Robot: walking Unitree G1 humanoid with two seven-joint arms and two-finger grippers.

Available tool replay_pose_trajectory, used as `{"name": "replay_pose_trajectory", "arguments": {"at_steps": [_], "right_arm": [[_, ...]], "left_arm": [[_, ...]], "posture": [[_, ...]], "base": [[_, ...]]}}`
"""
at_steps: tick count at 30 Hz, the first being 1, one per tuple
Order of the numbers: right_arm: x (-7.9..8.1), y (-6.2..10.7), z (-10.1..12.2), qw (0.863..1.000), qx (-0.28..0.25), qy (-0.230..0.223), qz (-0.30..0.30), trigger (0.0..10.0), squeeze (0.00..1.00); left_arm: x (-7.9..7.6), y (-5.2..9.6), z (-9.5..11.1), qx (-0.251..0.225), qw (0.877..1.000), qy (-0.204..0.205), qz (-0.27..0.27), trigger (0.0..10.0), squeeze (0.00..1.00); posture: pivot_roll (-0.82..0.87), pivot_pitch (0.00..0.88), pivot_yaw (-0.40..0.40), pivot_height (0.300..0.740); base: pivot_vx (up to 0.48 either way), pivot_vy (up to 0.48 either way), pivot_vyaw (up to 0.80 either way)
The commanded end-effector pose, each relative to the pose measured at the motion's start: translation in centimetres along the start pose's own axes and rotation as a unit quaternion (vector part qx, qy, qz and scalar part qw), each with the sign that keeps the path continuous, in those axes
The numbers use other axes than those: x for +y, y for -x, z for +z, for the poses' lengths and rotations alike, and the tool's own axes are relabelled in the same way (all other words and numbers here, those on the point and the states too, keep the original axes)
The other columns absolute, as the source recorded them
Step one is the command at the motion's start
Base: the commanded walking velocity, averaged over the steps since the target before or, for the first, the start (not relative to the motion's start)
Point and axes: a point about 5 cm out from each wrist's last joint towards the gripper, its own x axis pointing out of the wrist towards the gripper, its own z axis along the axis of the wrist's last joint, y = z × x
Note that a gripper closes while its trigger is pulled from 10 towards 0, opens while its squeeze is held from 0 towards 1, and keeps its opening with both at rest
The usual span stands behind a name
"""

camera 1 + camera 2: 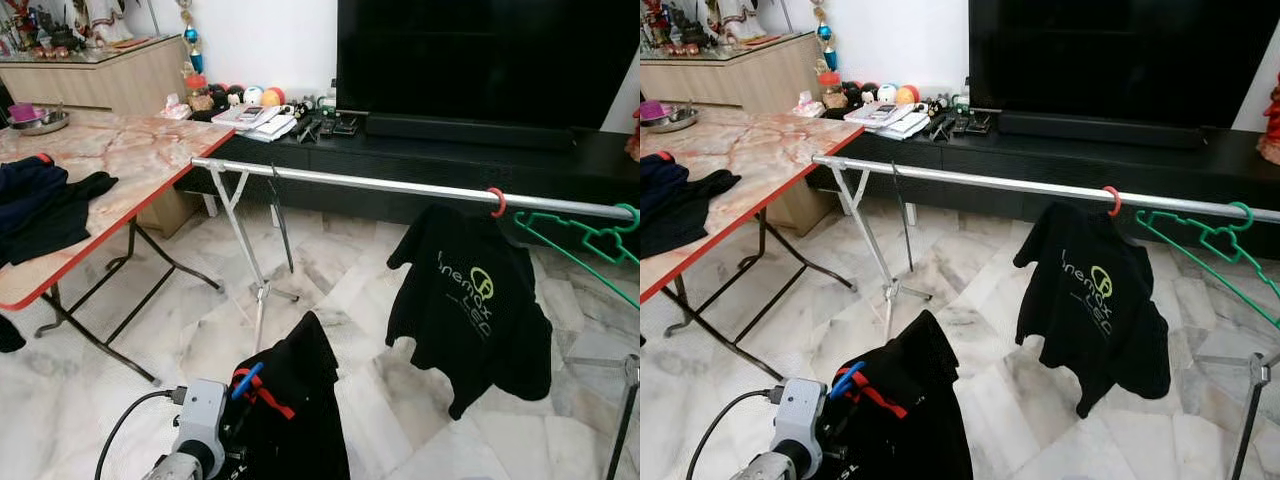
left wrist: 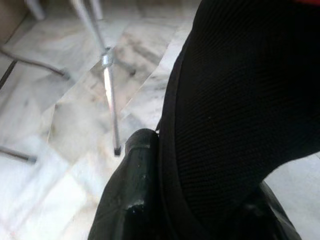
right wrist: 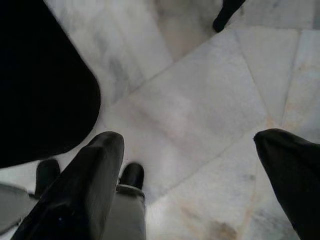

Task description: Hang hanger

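Note:
My left gripper [image 2: 200,175] is low in front of me, shut on a black garment [image 1: 295,410] that hangs on a blue hanger [image 1: 268,394]. Black cloth fills the space between its fingers [image 2: 132,190]. A silver clothes rail [image 1: 350,181] runs across ahead and above the garment. A black T-shirt [image 1: 470,310] hangs from it on a red hanger hook [image 1: 496,202]. A bare green hanger [image 1: 585,240] hangs at the rail's right end. My right gripper [image 3: 190,185] hangs open over the marble floor, nothing between its fingers.
A marble-top folding table [image 1: 130,160] with dark clothes [image 1: 45,205] stands on the left. The rail's tripod leg [image 1: 250,265] stands ahead on the floor. A black TV console [image 1: 450,150] and a big screen are behind the rail.

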Motion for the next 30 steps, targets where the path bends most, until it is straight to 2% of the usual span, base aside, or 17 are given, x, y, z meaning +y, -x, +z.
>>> {"name": "replay_pose_trajectory", "arguments": {"at_steps": [1, 9, 13, 30], "right_arm": [[-0.6, 0.1, -0.3, 1.0, 0.005, 0.001, -0.008, 10.0, 0.0], [-1.6, -0.2, 0.8, 1.0, -0.004, 0.007, -0.012, 10.0, 0.0], [-2.3, -0.1, 0.7, 1.0, -0.004, 0.007, -0.016, 10.0, 0.0], [-2.0, -0.1, 0.7, 1.0, -0.009, 0.007, -0.011, 10.0, 0.0]], "left_arm": [[-0.6, -0.3, 1.3, -0.029, 1.0, -0.007, -0.009, 10.0, 0.0], [-0.7, -0.3, 1.3, -0.027, 1.0, -0.006, -0.011, 10.0, 0.0], [-0.8, -0.3, 1.2, -0.027, 1.0, -0.005, -0.013, 10.0, 0.0], [-1.0, -0.6, 1.4, -0.029, 1.0, -0.006, -0.01, 10.0, 0.0]], "posture": [[0.12, 0.032, 0.009, 0.74], [0.12, 0.034, 0.008, 0.74], [0.12, 0.032, 0.008, 0.74], [0.12, 0.034, 0.003, 0.74]], "base": [[0.356, 0.0, -0.77], [0.361, 0.0, 0.0], [0.367, 0.0, 0.0], [0.371, 0.0, 0.0]]}}
